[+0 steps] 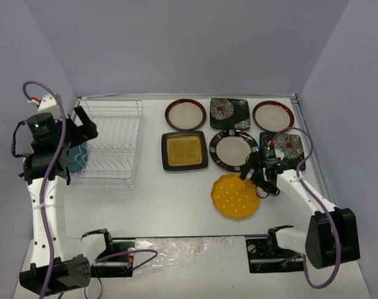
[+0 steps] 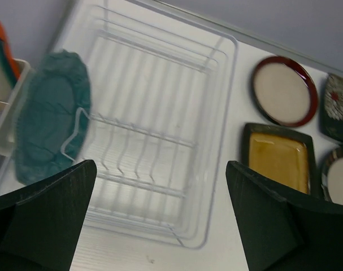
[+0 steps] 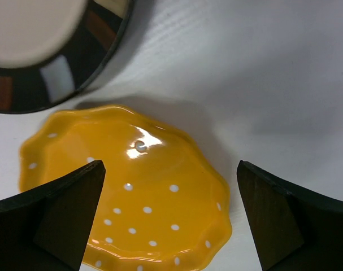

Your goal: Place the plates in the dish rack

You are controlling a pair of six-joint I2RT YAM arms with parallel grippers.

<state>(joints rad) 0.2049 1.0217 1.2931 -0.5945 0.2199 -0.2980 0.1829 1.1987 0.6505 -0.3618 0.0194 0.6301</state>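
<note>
- Black fingers (image 3: 58,214) of the right end effector (image 3: 168,169) stand spread wide and empty, low over the yellow plate (image 3: 131,197).
- That plate lies flat on the surface (image 3: 261,68), at the near right.
- Just beyond it, to the left, lies a dark-rimmed plate (image 3: 35,45).
- Left end effector (image 2: 161,165) hangs above the rack (image 2: 160,113), also spread, pinching nothing.
- Teal plate (image 2: 50,113) stands on edge at the rack's left end; it is blurred, so I cannot tell its slot.
- Right of the rack an amber plate (image 1: 184,151) lies flat.
- Far row, left to right: a red-rimmed plate (image 1: 185,114), a floral plate (image 1: 230,113), a second red-rimmed plate (image 1: 273,116).
- A second floral plate (image 1: 291,144) lies at the right, partly hidden by the right arm.
</note>
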